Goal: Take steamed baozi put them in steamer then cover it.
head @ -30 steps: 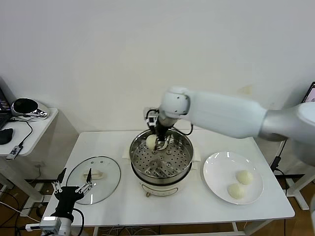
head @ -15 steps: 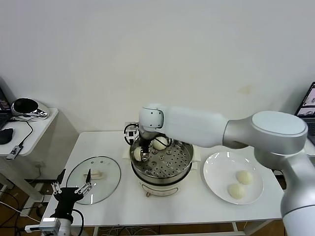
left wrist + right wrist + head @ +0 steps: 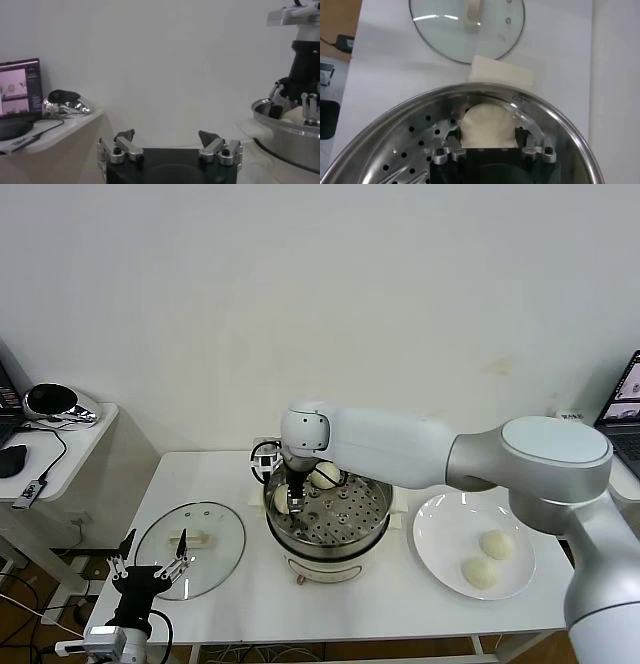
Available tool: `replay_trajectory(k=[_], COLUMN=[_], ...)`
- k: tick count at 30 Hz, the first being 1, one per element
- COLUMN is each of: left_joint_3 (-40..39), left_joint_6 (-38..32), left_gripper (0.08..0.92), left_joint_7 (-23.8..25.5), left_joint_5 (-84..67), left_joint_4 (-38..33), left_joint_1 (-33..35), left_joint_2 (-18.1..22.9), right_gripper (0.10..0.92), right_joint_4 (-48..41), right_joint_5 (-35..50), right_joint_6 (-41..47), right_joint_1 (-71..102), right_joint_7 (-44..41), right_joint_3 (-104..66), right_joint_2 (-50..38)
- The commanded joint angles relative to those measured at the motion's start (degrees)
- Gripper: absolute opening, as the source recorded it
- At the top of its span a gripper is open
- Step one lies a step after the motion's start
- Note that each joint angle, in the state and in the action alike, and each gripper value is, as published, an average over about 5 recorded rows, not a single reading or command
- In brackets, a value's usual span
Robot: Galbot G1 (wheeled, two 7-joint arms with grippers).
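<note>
The steamer stands mid-table, a shiny pot with a perforated tray on a cream base. My right gripper reaches into its left side and is open around a steamed baozi. In the right wrist view this baozi sits between the fingers, on the tray by the steamer wall. A second baozi lies at the back of the tray. Two more baozi lie on the white plate. My left gripper is open and empty at the table's front left.
The glass lid lies flat on the table left of the steamer, and shows in the right wrist view. A side table with a mouse and a shiny object stands far left. The left wrist view shows the steamer rim.
My right gripper has swung from the back of the steamer to its left side with the baozi. The baozi at the back has come into view. The left arm has not moved.
</note>
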State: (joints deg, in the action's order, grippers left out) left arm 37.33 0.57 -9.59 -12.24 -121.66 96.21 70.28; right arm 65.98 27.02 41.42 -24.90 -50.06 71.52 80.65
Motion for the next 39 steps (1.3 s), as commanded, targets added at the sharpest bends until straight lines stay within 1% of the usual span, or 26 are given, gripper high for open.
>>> replay_trajectory(k=[1,3,6,9,12,18,22,26,30,35,39], left_joint_3=[-0.06,-0.13,-0.33,-0.61,-0.79,-1.19,-1.28,-1.19,-0.97,-0.38,-0.01], left_joint_6=[0.14,0.19,0.21,0.24,0.3,0.4,0.38,0.34,0.44,0.76,0.78], left_gripper=[0.823,0.823,0.823,0.823,0.823,0.823,0.823,0.823,0.823,0.823,0.823], left_joint_7=[0.07,0.1,0.14,0.2,0.25,0.34,0.36,0.33,0.32,0.31,0.3], left_joint_5=[0.05,0.05,0.05,0.08,0.09,0.34,0.58,0.71,0.81,0.93,1.17], left_joint_4=[0.14,0.33,0.77,1.02,1.11,0.81,0.55,0.25,-0.31,-0.81,-0.51], left_joint_1=[-0.14,-0.31,-0.59,-0.73,-0.81,-0.57,-0.11,0.31,0.74,1.13,1.48], left_joint_2=[-0.17,-0.3,-0.5,-0.78,-1.12,-1.83,-2.08,-1.96,-1.77,-1.62,-1.51], right_gripper=[0.778,0.81,0.821,0.822,0.823,0.823,0.823,0.823,0.823,0.823,0.823], right_joint_4=[5.9,9.46,15.58,22.81,29.28,36.14,37.95,37.92,35.84,32.4,29.99], right_joint_5=[1.25,2.03,2.95,3.2,1.71,-7.68,-14.92,-21.06,-26.16,-31.64,-34.71], right_joint_6=[0.22,0.23,0.19,0.05,-0.93,-5.68,-10.42,-15.44,-19.85,-23.34,-24.43], right_joint_1=[-5.04,-7.62,-11.95,-16.47,-19.97,-20.78,-17.5,-10.85,1.16,18.01,27.22], right_joint_7=[-1.28,-2.13,-3.71,-5.69,-8.26,-14.0,-17.44,-19.65,-20.27,-20.16,-19.49], right_joint_3=[-0.64,-0.24,1.05,2.46,4.07,5.92,6.04,3.36,-5.75,-19.12,-25.07], right_joint_2=[-4.5,-7.46,-13.48,-21.93,-30.73,-48.81,-56.87,-61.65,-64.1,-64.28,-62.21])
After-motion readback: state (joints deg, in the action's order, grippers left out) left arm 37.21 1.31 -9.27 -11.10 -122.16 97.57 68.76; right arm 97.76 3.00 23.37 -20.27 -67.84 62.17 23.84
